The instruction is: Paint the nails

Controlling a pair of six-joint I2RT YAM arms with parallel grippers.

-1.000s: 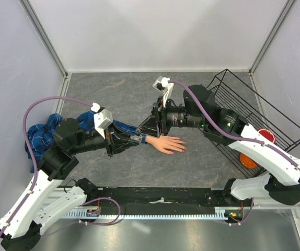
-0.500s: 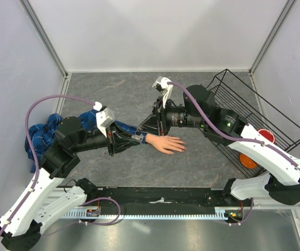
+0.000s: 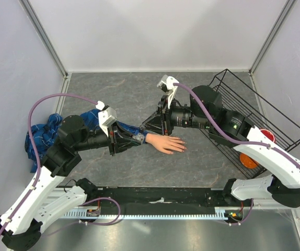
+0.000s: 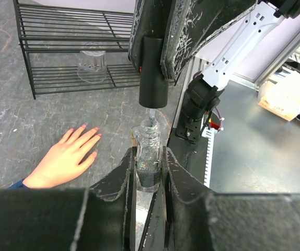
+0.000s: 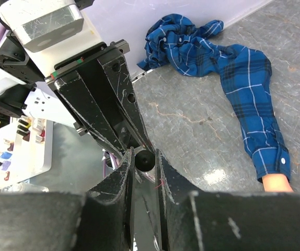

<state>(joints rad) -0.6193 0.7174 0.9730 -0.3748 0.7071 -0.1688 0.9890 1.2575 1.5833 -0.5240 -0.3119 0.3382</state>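
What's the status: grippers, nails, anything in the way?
Left gripper shut on bottle. Right gripper shut on cap, just above bottle. Hand flat, nails exposed. Nothing between bottle and nails.

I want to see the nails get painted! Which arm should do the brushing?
Probably right. The right gripper holds the black cap, its stem in the bottle that the left gripper clamps, near the nails.

A robotics lab test cell. Plain pale walls (image 3: 155, 31) on aluminium posts (image 3: 43, 36) box in a grey counter (image 3: 118, 94), with robot arms (image 3: 275, 157) bolted along a cabled rail (image 3: 160, 206).
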